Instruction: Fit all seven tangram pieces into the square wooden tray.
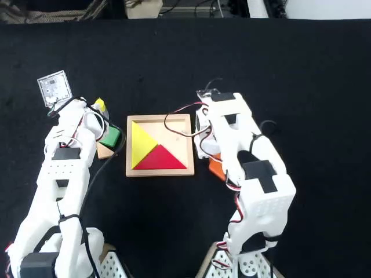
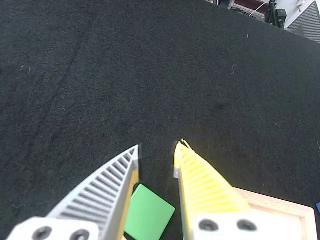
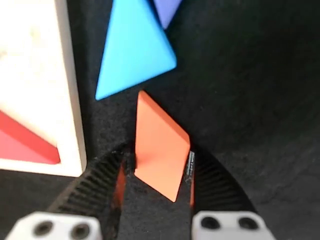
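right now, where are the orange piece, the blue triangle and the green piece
orange piece (image 3: 159, 142), right wrist view, middle of its top face
blue triangle (image 3: 132, 50), right wrist view, centre of its face
green piece (image 2: 149, 217), left wrist view, middle of its visible face

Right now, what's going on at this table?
Two robot arms are filling a wooden tray with puzzle pieces. A yellow triangle and a red triangle already lie in it. The right gripper clamps an orange piece beside the tray; the left gripper hangs open above a green piece.
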### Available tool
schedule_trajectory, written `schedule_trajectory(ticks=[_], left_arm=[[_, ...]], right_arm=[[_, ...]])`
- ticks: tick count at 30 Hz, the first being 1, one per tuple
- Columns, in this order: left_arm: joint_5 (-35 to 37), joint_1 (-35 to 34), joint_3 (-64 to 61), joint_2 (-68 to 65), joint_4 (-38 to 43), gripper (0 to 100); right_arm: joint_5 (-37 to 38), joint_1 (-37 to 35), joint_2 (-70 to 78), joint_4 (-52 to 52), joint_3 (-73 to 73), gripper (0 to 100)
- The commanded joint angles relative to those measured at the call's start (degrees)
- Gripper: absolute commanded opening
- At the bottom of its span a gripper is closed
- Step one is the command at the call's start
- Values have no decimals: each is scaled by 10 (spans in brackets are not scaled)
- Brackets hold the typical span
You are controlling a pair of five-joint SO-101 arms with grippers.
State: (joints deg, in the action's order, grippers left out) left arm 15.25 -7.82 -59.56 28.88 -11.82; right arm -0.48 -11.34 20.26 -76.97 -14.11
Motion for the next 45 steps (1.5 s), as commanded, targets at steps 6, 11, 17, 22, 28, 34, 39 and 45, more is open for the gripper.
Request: schedule_trajectory(ticks=[6, 11, 17, 22, 28, 34, 39, 45], left_arm=[[-4, -3, 10, 16, 15, 127], [-4, -3, 10, 16, 15, 127], [-4, -3, 10, 16, 15, 127], [-4, -3, 10, 16, 15, 127], [-4, -3, 10, 16, 15, 127], [-4, -3, 10, 16, 15, 127], [-4, -3, 10, 16, 15, 127], [-4, -3, 10, 16, 15, 127]], right_arm=[[-3, 0, -3, -9, 33, 142], [-1, -9, -4, -19, 36, 307], [-5, -37, -3, -15, 44, 286], [-49, -41, -2, -15, 71, 234], [-70, -40, -2, -4, 65, 218], [-67, -39, 40, 14, 55, 216], [-68, -38, 53, 9, 71, 172], [-67, -37, 52, 9, 72, 11]])
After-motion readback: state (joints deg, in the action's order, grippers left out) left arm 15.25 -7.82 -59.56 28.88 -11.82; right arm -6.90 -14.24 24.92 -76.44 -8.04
